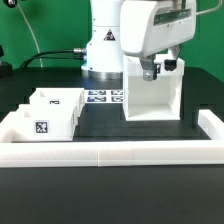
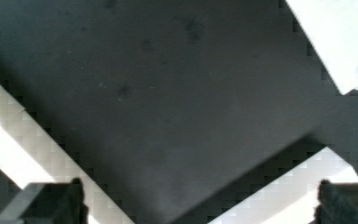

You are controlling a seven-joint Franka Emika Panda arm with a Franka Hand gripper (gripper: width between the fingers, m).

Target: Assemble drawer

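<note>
The drawer's tall boxy housing (image 1: 152,98) stands upright on the black table at the exterior view's right. Two small open-top trays, one (image 1: 57,106) behind the other (image 1: 40,126), sit side by side at the exterior view's left, each with a square tag. My gripper (image 1: 153,69) hovers in front of the housing. In the wrist view my gripper (image 2: 197,206) is open, its fingertips (image 2: 51,205) wide apart, with mostly dark table surface between them. White plastic (image 2: 341,40) shows at the edges of that view; I cannot tell which part it is.
The marker board (image 1: 103,97) lies flat between the trays and the housing, in front of the arm's base (image 1: 105,45). A long low white border wall (image 1: 110,151) runs along the front and turns back at both ends.
</note>
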